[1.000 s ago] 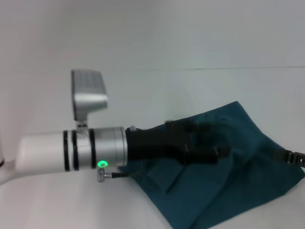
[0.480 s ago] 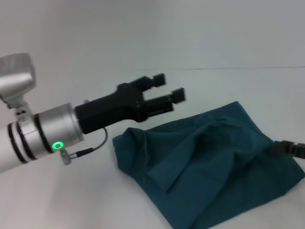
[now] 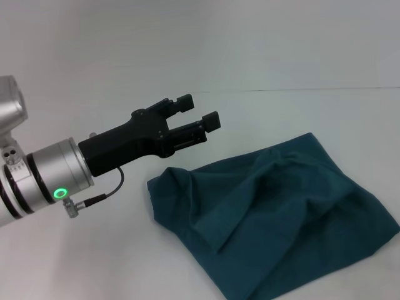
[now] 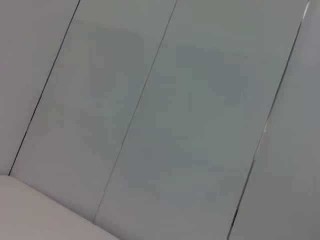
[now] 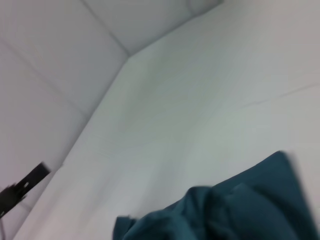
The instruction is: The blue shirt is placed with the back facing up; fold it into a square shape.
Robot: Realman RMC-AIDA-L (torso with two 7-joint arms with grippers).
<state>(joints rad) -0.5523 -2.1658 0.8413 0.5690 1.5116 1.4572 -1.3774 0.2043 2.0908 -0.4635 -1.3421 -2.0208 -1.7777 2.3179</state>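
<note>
The blue shirt (image 3: 275, 212) lies folded into a rough, wrinkled square on the white table, at the right and front of the head view; the right wrist view shows its far edge (image 5: 235, 210). My left gripper (image 3: 199, 111) is raised above the table to the upper left of the shirt, clear of the cloth, open and empty. In the right wrist view the left gripper's tip (image 5: 22, 187) appears far off at one edge. The right gripper is out of view. The left wrist view shows wall panels and a piece of the white table.
A white table (image 3: 94, 262) spreads to the left and behind the shirt, with a seam line (image 3: 312, 89) at the back. A white panelled wall (image 4: 160, 120) stands beyond the table.
My left gripper lifted off the shirt and drew back up and to the left, leaving the cloth on the table. The right gripper's tip, seen earlier at the right edge, has left the view.
</note>
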